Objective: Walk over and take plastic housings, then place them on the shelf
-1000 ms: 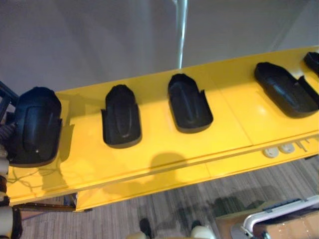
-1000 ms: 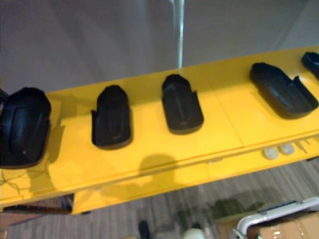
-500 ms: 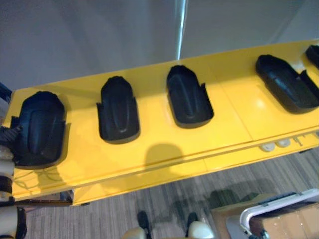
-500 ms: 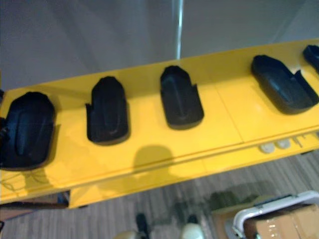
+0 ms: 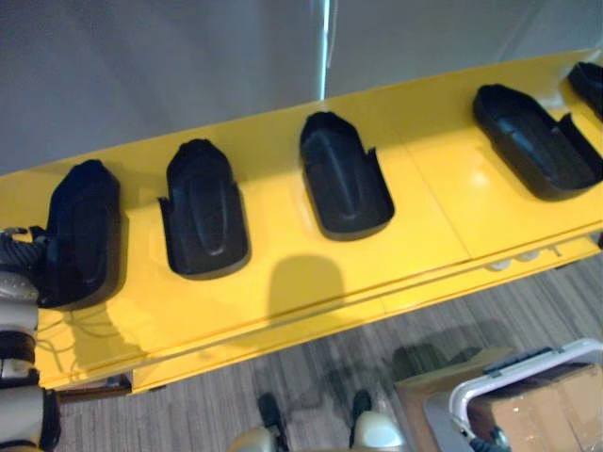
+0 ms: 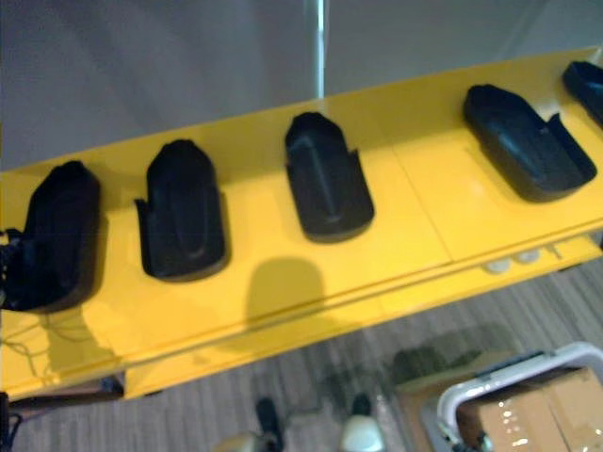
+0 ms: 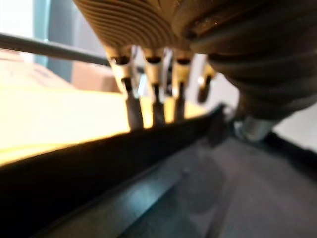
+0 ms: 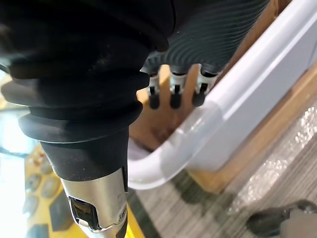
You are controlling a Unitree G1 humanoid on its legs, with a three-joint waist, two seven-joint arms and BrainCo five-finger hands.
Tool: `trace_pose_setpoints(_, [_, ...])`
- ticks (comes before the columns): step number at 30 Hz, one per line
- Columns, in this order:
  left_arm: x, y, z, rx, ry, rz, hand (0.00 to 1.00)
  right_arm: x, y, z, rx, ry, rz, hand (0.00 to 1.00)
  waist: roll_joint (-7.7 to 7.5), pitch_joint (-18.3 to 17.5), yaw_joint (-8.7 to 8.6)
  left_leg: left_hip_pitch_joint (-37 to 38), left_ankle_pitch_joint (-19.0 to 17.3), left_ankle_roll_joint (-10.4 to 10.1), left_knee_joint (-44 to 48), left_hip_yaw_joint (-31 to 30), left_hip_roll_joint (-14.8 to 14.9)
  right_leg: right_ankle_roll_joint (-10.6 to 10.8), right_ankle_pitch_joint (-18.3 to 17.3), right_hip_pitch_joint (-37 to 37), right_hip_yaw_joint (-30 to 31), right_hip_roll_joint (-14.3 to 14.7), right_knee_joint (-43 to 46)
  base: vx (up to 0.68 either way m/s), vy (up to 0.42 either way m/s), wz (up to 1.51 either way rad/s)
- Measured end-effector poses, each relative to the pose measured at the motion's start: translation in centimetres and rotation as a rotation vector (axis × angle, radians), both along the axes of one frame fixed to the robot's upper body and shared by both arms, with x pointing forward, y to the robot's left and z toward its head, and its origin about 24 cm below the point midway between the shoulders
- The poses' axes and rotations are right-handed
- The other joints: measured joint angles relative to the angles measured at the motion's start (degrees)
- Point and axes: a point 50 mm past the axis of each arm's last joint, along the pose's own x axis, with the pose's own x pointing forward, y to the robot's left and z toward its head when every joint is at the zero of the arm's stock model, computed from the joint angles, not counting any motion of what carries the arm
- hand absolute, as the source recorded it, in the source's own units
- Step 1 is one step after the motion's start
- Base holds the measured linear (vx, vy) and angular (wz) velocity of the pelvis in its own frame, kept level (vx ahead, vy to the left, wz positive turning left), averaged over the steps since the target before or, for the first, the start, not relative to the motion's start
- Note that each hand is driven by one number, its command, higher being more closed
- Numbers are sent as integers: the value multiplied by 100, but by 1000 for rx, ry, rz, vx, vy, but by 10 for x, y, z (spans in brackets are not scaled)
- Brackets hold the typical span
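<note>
Yellow shelf [image 5: 433, 217] – five black plastic housings in a row, hollow side up.
Leftmost housing [image 5: 83, 231]: at the shelf's left end, lying flat. The left hand [image 7: 133, 104] is at its outer wall, fingers reaching down past the black rim with their tips hidden, so a grip cannot be told.
Second housing [image 5: 203, 221], third housing [image 5: 344, 188], fourth housing [image 5: 532, 141], fifth housing [image 5: 589, 87]: flat, apart.
Right hand [image 8: 174, 96]: fingers loose, holding nothing – beside the white rail [image 8: 247, 94] of a cart with a cardboard box [image 5: 537, 414].
</note>
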Motion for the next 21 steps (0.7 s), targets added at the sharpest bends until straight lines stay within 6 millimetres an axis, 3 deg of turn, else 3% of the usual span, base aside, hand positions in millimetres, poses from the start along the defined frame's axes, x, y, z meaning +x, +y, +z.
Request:
trace_pose_setpoints(7, [0,0,10,70,-64,49,0,4,-1,4,-29,-41,9,0,97,55,-4,38,2,3,0,-20,2,5,2,11,10,2,49,-3,2,-1])
trace_pose_setpoints(11, [1,-1,32,157,-217,105,0,19,0,16,-107,-139,15,0,96,54,15,184,2,3,-2,-65,2,7,4,179,-7,2,25,0,0,0])
trace_pose_setpoints(16, [3,-13,76,286,-514,123,0,60,6,57,-298,-381,105,0,128,-26,21,132,3,4,-31,-143,11,19,10,196,-93,7,-1,-33,0,9])
trace_pose_setpoints(19, [6,-28,95,304,-676,48,0,76,7,82,-380,-515,95,0,118,-245,56,29,14,14,-22,-246,10,34,64,200,-179,16,-96,17,-1,18])
trace_pose_setpoints(21, [6,-48,105,239,-828,-91,0,83,5,100,-432,-609,67,0,77,-497,109,31,17,15,-1,-274,5,23,75,273,-222,16,-170,76,-2,13])
